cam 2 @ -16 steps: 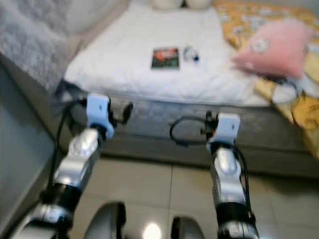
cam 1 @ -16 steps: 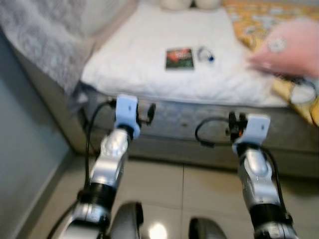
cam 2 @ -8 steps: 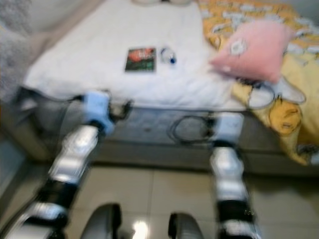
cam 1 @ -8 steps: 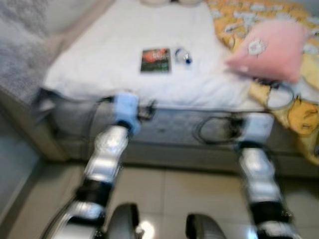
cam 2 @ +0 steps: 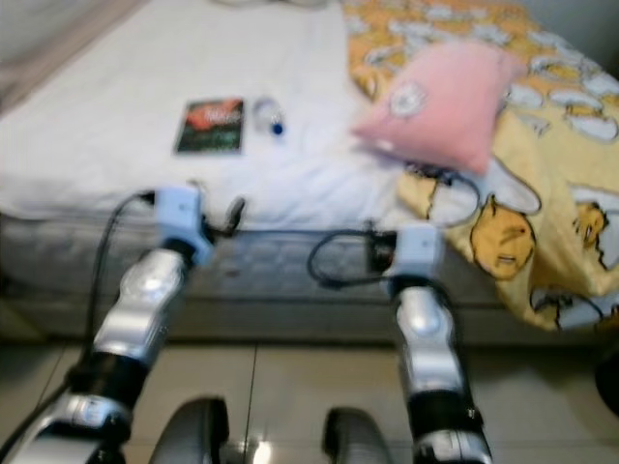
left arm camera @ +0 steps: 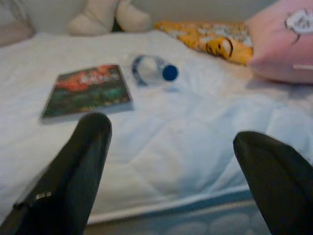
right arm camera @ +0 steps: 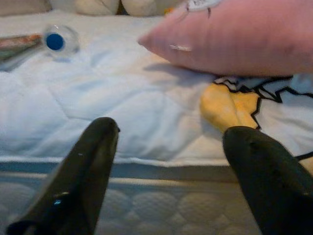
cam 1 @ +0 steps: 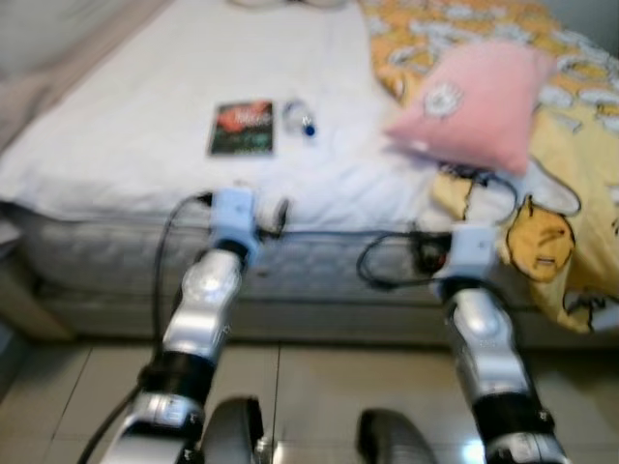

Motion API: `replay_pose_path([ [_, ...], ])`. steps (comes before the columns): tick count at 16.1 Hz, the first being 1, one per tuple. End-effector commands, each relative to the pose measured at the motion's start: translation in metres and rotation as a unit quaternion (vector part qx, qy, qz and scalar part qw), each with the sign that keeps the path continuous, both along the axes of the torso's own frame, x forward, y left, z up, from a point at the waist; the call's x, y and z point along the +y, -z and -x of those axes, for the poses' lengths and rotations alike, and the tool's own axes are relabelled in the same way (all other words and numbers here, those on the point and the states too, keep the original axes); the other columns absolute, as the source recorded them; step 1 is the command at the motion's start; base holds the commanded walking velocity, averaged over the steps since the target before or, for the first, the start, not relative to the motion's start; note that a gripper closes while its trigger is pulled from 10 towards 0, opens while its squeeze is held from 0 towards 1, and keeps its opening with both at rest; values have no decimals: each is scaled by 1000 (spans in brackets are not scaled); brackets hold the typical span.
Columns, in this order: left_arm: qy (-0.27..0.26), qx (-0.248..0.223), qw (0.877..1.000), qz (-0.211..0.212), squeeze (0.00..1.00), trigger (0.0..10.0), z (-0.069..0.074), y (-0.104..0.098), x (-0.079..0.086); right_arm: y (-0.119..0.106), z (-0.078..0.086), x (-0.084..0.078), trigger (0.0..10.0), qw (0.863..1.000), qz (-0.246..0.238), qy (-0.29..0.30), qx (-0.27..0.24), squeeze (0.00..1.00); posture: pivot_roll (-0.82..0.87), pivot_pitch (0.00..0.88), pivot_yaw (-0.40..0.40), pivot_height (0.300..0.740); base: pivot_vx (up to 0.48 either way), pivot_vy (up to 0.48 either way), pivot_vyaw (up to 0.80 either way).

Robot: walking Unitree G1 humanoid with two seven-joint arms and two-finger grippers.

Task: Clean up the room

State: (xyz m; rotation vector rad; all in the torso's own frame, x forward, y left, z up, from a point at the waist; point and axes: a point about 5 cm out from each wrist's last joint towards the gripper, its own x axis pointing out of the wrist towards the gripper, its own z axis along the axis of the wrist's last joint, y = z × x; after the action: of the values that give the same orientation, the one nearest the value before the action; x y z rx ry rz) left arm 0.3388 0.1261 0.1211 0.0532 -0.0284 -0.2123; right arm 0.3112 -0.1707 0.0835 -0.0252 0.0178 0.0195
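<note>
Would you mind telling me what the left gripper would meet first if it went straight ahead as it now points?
Probably the soft toys or the wall at the far end of the bed; before that, the left gripper would pass above the bottle, though depth is unclear.

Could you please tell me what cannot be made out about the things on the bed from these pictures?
- Book: the cover print is too blurred to read in the eye views and the left wrist view.
- Plastic bottle: too blurred to tell whether it holds anything.
- Pink pillow: it hides the blanket beneath it; the right wrist view cuts it off.
- Soft toys: cut off by the top edge of both wrist views.
- Yellow blanket: it runs past the right edge.
</note>
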Motion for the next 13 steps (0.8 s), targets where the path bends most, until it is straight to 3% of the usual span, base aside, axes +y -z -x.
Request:
replay_pose_path([
  [1,13,2,1000,1,0,10000,0,0,-11,3,0,-14,10000,1000,-2,19,19,0,-37,0,-5,641,0,0,0],
  [8,12,4,1000,-18,0,10000,5,6,-3,1,-5,-5,10000,1000,-26,1,14,0,10,0,-19,701,0,0,0],
  [13,21,39,998,-43,0,10000,12,22,-1,2,-7,-3,10000,999,-32,0,12,0,50,0,-48,740,0,0,0],
])
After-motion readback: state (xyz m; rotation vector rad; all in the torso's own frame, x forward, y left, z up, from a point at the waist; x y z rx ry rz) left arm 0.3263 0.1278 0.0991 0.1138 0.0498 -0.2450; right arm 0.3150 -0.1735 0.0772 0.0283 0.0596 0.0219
